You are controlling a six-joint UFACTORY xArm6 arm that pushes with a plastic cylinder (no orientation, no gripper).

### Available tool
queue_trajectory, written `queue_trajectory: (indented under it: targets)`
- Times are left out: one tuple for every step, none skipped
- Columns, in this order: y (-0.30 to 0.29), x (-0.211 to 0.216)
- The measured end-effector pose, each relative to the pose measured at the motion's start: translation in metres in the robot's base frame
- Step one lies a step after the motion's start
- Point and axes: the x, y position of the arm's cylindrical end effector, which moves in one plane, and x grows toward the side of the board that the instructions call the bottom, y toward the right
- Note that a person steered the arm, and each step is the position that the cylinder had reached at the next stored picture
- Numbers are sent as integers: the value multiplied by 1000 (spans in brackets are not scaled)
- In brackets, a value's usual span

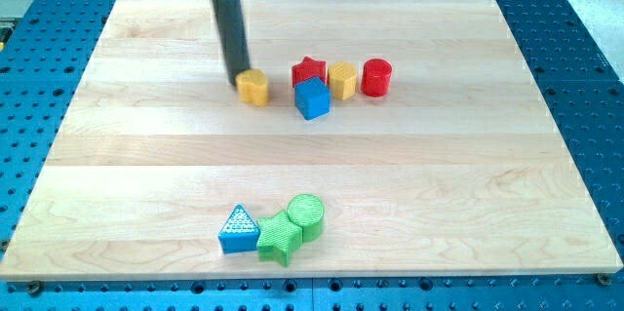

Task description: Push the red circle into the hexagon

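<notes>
Camera view: my tip (pixel 239 79) stands in the upper centre of the frame, touching the left edge of a yellow block (pixel 254 87); being a bare rod, it has nothing to open or close and holds nothing. The red circle (pixel 376 77) sits in the upper right of centre, just beside the yellow hexagon (pixel 342 79), which adjoins the red star (pixel 308 70) and the blue cube (pixel 312 98). At lower centre, on the wooden board (pixel 468 184), a blue triangle (pixel 239 230), a green star (pixel 279 239) and a green circle (pixel 306 215) cluster together.
</notes>
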Motion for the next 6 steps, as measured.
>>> queue_trajectory:
  targets:
    - [20, -1]
    - [42, -70]
    - [149, -73]
    - [164, -19]
    - [149, 11]
    - [218, 5]
